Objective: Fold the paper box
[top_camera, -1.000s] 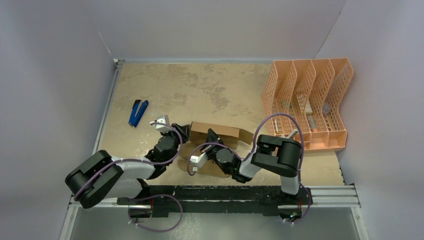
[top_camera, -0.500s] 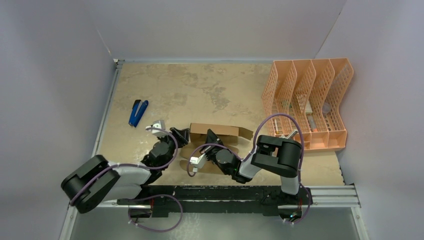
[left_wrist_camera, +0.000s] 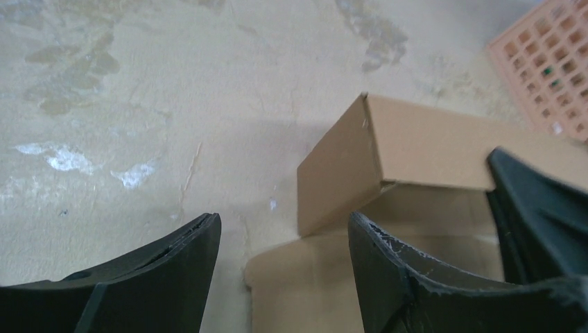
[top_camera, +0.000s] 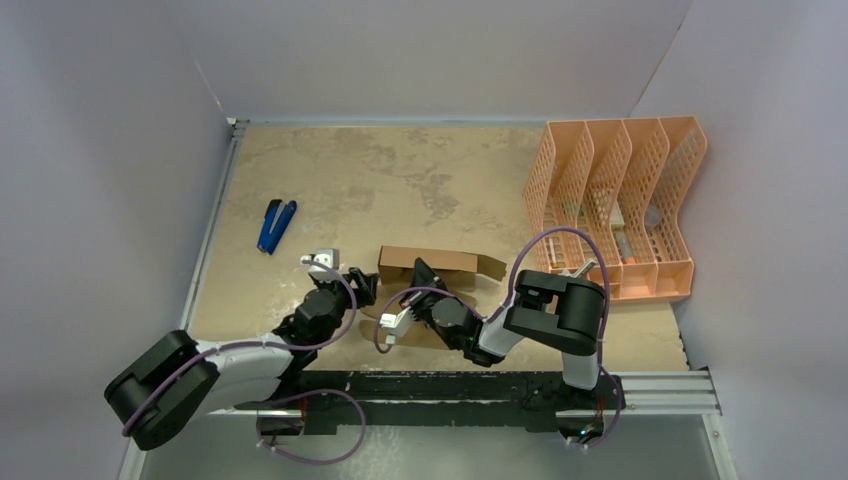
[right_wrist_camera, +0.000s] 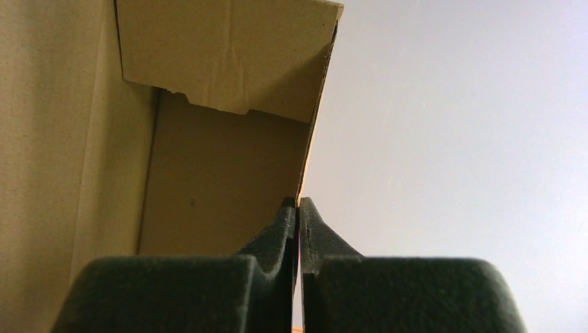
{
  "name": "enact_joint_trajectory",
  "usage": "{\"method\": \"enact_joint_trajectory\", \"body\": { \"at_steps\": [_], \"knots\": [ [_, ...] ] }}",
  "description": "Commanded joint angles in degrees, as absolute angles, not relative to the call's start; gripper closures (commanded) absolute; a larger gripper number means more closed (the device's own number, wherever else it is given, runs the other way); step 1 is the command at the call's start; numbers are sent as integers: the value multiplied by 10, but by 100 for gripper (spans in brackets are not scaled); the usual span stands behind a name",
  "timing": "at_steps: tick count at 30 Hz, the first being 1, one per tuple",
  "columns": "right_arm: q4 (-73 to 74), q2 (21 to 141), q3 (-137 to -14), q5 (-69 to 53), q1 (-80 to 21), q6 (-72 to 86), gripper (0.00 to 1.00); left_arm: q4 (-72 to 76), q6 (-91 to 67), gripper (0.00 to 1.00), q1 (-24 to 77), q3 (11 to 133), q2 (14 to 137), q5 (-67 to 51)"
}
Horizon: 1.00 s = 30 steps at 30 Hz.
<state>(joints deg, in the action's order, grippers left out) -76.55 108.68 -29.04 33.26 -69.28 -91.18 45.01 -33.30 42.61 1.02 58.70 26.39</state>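
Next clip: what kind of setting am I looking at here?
Probably a lab robot test cell rather than a real office: plain pale partition walls box in a mottled beige tabletop, with staged props on it such as a brown cardboard box and a peach-orange perforated plastic file organizer.

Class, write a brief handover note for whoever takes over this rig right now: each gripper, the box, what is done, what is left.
Right gripper: shut, pinching the edge of one wall of the paper box.
Left gripper: open, holding nothing, just off the box's left end.
Box: between the two grippers, left of the peach file organizer.
Done: partly erected; the far wall and left end panel stand.
Left: a rounded flap lies flat; it probably needs folding up before the box is closed.
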Motion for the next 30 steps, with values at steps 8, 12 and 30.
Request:
{"method": "enact_joint_trajectory", "body": {
  "at_steps": [8, 12, 30],
  "knots": [
    [-749, 1077, -301, 324, -694, -911, 100, 634, -244, 30, 426, 27, 742, 216],
    [-743, 1072, -303, 319, -694, -909, 100, 713, -239, 30, 427, 38, 822, 233],
    [-715, 1053, -304, 314, -695, -893, 100, 898, -208, 61, 427, 105, 1012, 285]
  ]
}}
